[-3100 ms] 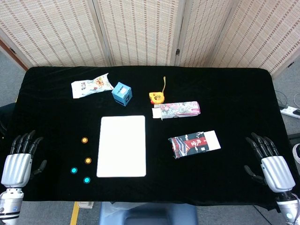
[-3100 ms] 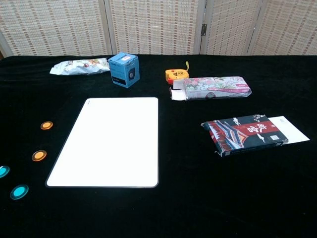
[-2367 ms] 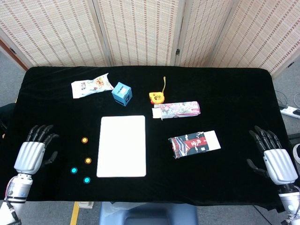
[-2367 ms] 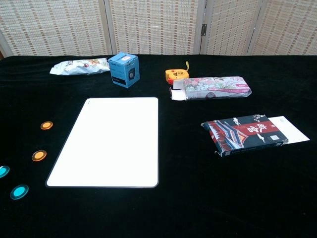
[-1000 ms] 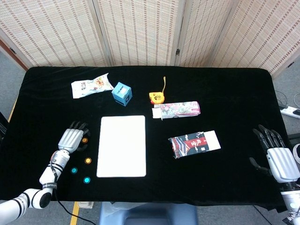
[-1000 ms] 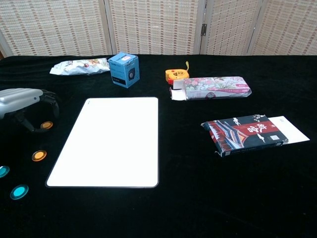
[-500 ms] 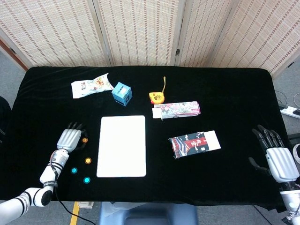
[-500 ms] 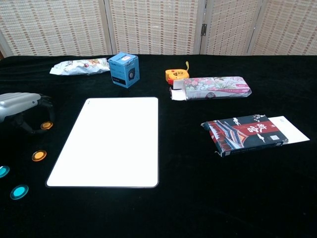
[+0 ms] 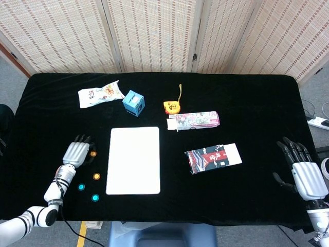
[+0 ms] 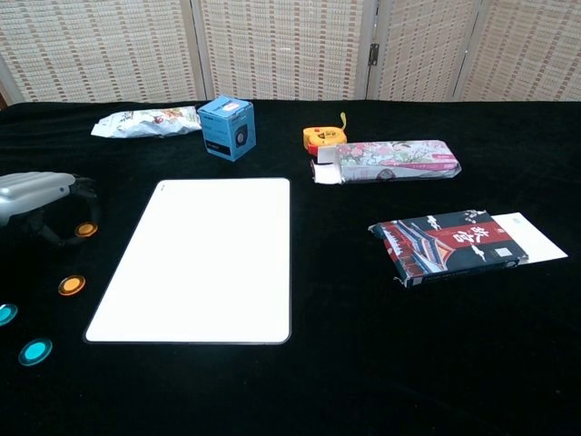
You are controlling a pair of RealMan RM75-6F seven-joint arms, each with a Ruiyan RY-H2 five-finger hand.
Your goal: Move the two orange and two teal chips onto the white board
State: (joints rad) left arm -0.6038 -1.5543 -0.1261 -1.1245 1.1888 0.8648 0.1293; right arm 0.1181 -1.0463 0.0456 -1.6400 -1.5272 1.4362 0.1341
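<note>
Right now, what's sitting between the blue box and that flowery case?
A small yellow tape measure lies between the blue box and the flowery case, close to the case's left end. The head view shows it best.

Bright, even, sharp; no glare

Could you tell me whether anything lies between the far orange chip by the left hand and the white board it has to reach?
Nothing visible does. The far orange chip sits just beside the left hand, and only bare black cloth separates it from the white board.
</note>
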